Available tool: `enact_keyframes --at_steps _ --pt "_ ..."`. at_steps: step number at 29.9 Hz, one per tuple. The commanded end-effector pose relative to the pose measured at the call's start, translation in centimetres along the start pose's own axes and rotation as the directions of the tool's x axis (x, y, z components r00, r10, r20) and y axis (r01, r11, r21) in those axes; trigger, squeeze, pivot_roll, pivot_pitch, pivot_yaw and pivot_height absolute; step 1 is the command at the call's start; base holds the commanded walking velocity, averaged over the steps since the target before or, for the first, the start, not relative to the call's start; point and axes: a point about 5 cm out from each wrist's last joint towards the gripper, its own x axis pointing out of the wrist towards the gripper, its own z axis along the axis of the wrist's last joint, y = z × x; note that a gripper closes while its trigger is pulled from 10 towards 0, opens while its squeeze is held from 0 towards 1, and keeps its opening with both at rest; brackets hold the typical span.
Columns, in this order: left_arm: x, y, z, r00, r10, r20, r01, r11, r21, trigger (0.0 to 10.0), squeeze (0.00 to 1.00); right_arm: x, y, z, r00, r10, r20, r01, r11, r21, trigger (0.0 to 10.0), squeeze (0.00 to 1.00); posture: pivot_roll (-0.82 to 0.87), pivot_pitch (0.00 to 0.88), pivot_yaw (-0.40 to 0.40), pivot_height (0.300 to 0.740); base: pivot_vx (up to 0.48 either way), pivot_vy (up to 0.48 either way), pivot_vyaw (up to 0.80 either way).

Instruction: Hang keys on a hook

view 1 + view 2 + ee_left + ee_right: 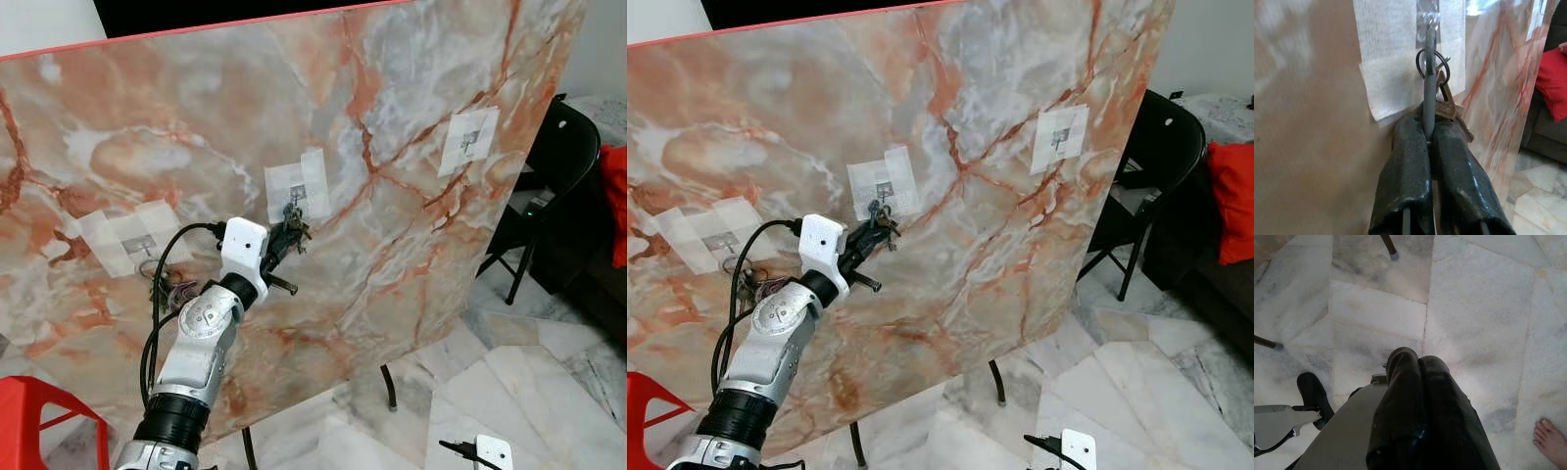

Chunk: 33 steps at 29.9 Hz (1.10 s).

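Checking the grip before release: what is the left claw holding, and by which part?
The left claw pinches the keys by their large grey ring, at the middle hook.

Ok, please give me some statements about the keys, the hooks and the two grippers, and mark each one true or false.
1. The left gripper is shut on the keys. True.
2. The keys are held at the right hook. False: they are at the middle hook.
3. The hooks are taped to a marble-patterned board. True.
4. The right gripper is raised to the board. False: it hangs low over the floor.
5. Another bunch of keys is by the left hook. True.
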Motion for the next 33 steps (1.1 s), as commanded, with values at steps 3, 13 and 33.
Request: enact_keyframes --at_steps 3,13,33 --pt "-0.2 0.3 -0.2 1.0 0.022 -0.009 -0.022 1.0 -0.021 10.0 0.0 0.0 -0.1 0.0 1.0 -0.002 -0.002 0.002 1.0 -0.004 10.0 0.0 0.02 0.0 0.0 0.74 0.0 0.0 0.0" --pt "-0.2 0.3 0.0 1.0 0.014 -0.007 -0.013 1.0 0.014 10.0 0.56 0.0 -0.1 0.0 1.0 -0.002 -0.002 0.002 1.0 -0.006 10.0 0.0 0.02 0.0 0.0 0.74 0.0 0.0 0.0" --pt "-3.7 0.3 -3.1 0.989 -0.051 -0.136 0.056 0.998 0.029 10.0 1.0 0.0 -0.1 0.0 1.0 0.0 -0.004 0.0 1.0 -0.014 10.0 0.0 0.02 0.0 0.001 0.74 0.0 0.0 0.0"
